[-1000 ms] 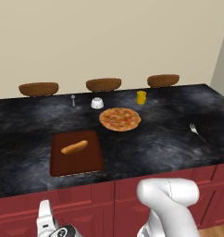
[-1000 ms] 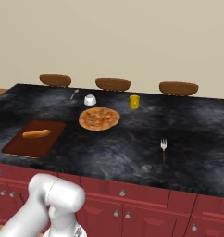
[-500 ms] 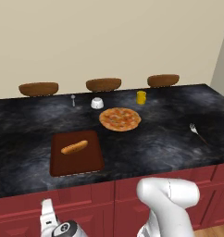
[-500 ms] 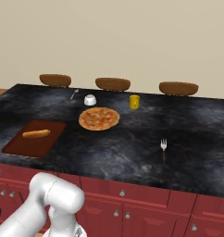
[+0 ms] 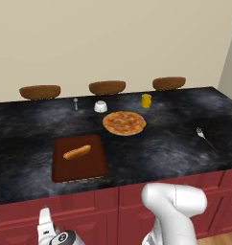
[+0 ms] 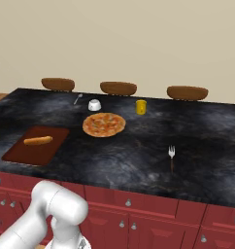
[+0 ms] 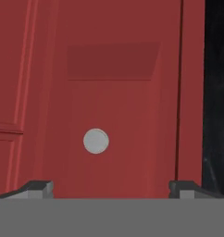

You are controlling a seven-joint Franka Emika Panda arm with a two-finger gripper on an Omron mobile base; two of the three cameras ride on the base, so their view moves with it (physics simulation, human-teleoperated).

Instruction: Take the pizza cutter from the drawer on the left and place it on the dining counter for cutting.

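Red drawer (image 7: 114,106) front filled your hand view, silver knob (image 7: 96,141) centred between the wide-open, empty fingertips (image 7: 40,187). Over the last second the wrist (image 5: 51,232) crept slightly at the near left below the dining counter (image 5: 175,148); drawer was still shut, pizza cutter presumably inside, unseen.

Place: we are looking at a rendered home kitchen | Evidence: dining counter (image 5: 175,148) in black stone sitting over red cabinets (image 6: 153,219) | pizza (image 5: 124,122), cutting board (image 5: 79,158), fork (image 6: 171,154) lying out | three stools (image 6: 118,88) lining the far side
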